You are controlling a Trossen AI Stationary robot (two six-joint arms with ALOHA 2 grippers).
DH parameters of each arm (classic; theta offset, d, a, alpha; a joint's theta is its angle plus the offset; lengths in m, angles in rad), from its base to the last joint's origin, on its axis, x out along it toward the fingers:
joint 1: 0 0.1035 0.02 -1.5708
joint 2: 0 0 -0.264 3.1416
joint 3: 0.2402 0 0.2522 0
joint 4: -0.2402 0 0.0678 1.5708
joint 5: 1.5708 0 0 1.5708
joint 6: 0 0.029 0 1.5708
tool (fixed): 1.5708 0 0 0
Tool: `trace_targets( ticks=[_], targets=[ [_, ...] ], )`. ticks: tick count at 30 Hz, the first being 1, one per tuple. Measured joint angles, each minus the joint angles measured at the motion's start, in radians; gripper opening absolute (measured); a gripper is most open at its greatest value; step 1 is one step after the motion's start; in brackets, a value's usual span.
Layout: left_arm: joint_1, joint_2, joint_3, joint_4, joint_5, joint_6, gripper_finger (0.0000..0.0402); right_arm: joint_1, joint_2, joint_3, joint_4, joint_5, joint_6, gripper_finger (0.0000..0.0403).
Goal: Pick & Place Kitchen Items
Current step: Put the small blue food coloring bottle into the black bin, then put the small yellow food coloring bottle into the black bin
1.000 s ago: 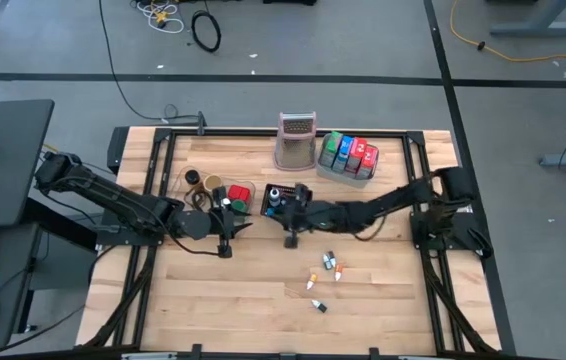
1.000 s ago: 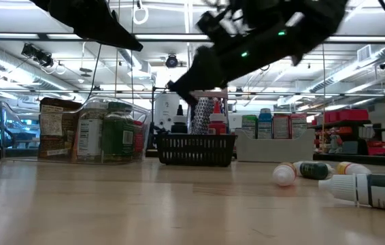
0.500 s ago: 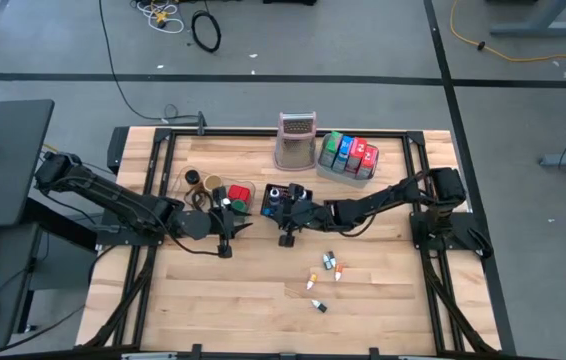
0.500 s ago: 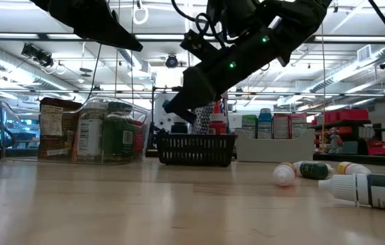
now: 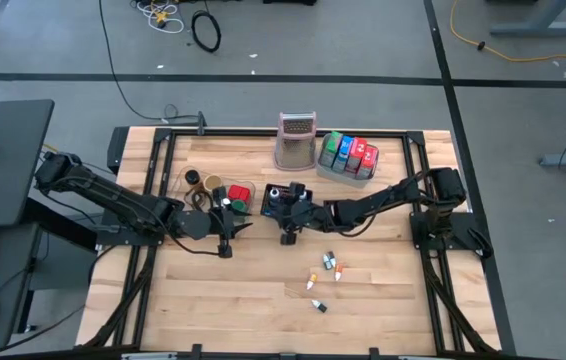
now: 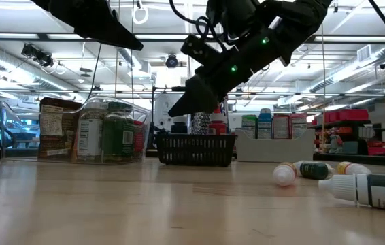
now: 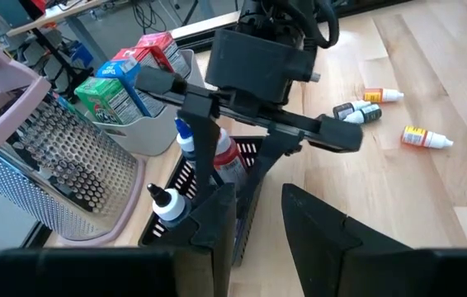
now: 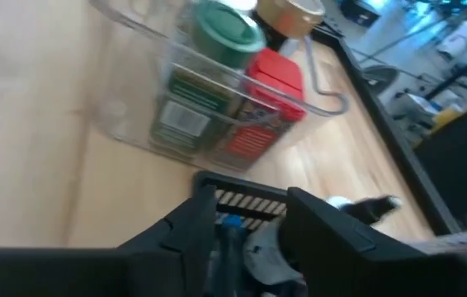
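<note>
Bottles (image 7: pixel 217 161) upright in mesh basket (image 5: pixel 281 199), caps up; right end effector (image 5: pixel 285 212) part-open above, empty.

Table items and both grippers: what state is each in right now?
Right gripper: open, over the black mesh basket.
Left gripper: cannot tell, beside the clear tub.
Bottles in basket: upright.
Loose bottles: lying on the table.
Box grater: upright.

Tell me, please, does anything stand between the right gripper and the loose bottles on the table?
Nothing visible does. The right gripper hangs over the basket, and only bare table lies between it and the bottles.
</note>
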Motion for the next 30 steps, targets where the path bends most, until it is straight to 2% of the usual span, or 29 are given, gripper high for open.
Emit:
trace_targets(
  ticks=[3,6,13,15,21,27,30],
  targets=[
    [0.0,0.0,0.0,0.0,0.0,-0.002,0.011,0.0,0.0,0.0,0.0,0.04,0.002,0.0173],
    [0.0,0.0,0.0,0.0,0.0,-0.018,0.011,0.003,-0.006,0.0,-0.002,0.033,-0.002,0.0183],
    [0.0,0.0,0.0,0.0,0.0,-0.025,0.011,0.076,-0.082,0.0,-0.059,0.028,-0.061,0.018],
    [0.0,0.0,0.0,0.0,0.0,-0.025,0.011,0.098,-0.112,0.0,-0.099,-0.007,-0.068,0.0176],
    [0.0,0.0,0.0,0.005,0.0,-0.049,0.011,0.138,-0.185,0.0,-0.269,-0.247,-0.001,0.0168],
    [0.0,0.0,0.0,0.005,0.0,-0.049,0.011,0.142,-0.196,-0.001,-0.503,-0.625,0.003,0.0166],
    [0.0,0.0,0.0,0.005,0.0,-0.049,0.011,0.146,-0.187,-0.014,-0.559,-0.745,0.004,0.0166]
  ],
)
